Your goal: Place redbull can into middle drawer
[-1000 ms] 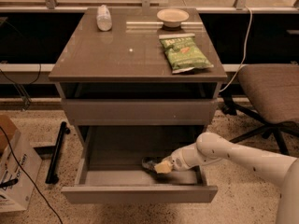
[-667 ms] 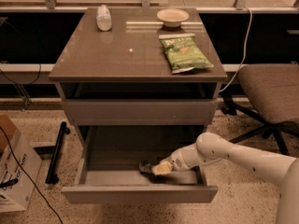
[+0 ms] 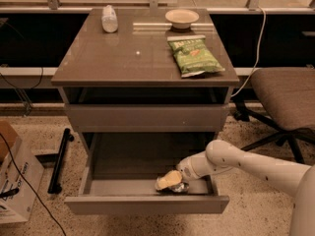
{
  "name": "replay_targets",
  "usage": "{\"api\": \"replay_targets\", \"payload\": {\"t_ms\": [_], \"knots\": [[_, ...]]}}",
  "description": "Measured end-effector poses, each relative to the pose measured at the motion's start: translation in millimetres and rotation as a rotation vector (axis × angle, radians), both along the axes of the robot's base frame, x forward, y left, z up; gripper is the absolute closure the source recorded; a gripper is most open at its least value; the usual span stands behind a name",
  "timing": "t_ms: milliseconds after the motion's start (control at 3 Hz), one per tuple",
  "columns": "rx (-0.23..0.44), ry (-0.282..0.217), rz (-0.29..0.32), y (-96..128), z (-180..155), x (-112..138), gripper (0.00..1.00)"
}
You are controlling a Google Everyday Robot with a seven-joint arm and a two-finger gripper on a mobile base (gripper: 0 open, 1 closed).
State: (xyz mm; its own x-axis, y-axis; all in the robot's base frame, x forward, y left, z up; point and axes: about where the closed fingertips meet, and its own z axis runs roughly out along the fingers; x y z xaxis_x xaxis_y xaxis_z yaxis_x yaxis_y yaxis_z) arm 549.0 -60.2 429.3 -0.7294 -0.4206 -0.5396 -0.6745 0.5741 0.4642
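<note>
one gripper (image 3: 170, 180), pale yellow, at the end of one white arm (image 3: 246, 163) that reaches in from the right, sits low inside the one pulled-out middle drawer (image 3: 142, 204), close behind its front panel and toward its right end. one redbull can (image 3: 179, 187) shows as a small shiny shape on the drawer floor, directly below and just right of the gripper and touching it or nearly so. whether the gripper is closed around the can or clear of it cannot be told. left of the gripper the drawer floor runs to the left side wall. above the gripper is one closed grey drawer front (image 3: 147, 117), and above that one dark open slot (image 3: 147, 95) under the cabinet top (image 3: 123, 58). on that top, well above the gripper, lie three things: one clear bottle (image 3: 109, 18) on its side, far up and left; one shallow bowl (image 3: 182, 17), almost straight above; and one green snack bag (image 3: 195, 56), nearer than the bowl. right of the arm stands one office chair (image 3: 288, 95). far left of the gripper, on the speckled floor, are one black bar (image 3: 59, 159) and one cardboard box (image 3: 14, 183).
</note>
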Motion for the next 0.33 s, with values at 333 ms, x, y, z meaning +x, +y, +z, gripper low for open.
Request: {"api": "replay_targets", "payload": {"t_ms": [333], "knots": [[0.0,0.0,0.0,0.0,0.0,0.0,0.0]]}}
